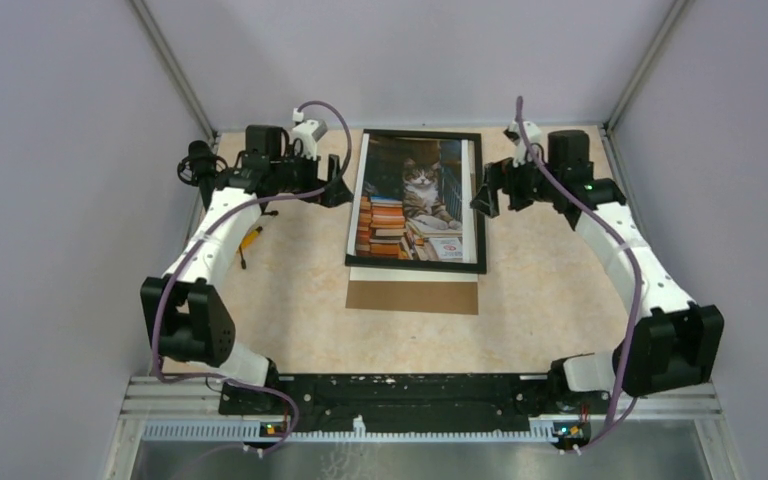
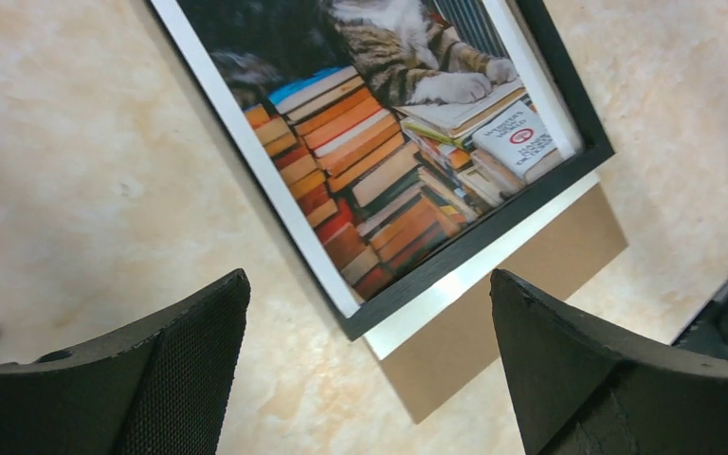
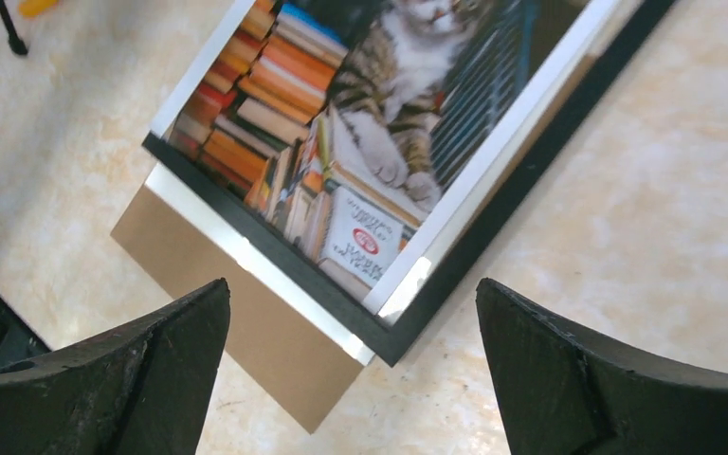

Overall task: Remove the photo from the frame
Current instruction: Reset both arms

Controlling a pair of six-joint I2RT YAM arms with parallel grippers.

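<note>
over a mottled beige tabletop point(image 1: 290, 300) boxed in by plain grey walls, hovering with the left gripper point(image 1: 335, 190) and right gripper point(image 1: 485, 195) both spread wide and empty beside the frame point(image 1: 415, 268) at upper centre, leaving the photo point(image 1: 420, 190) still lying inside it and exposing only a brown backing board point(image 1: 412, 298) under its lower edge.

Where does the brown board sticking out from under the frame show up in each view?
Top external: brown board at centre, just nearer the arm bases than the frame.
Left wrist: lower centre to right.
Right wrist: lower left of centre.
Shared landmark: white book with a red mark, in the corner of the photo nearest the board.
</note>
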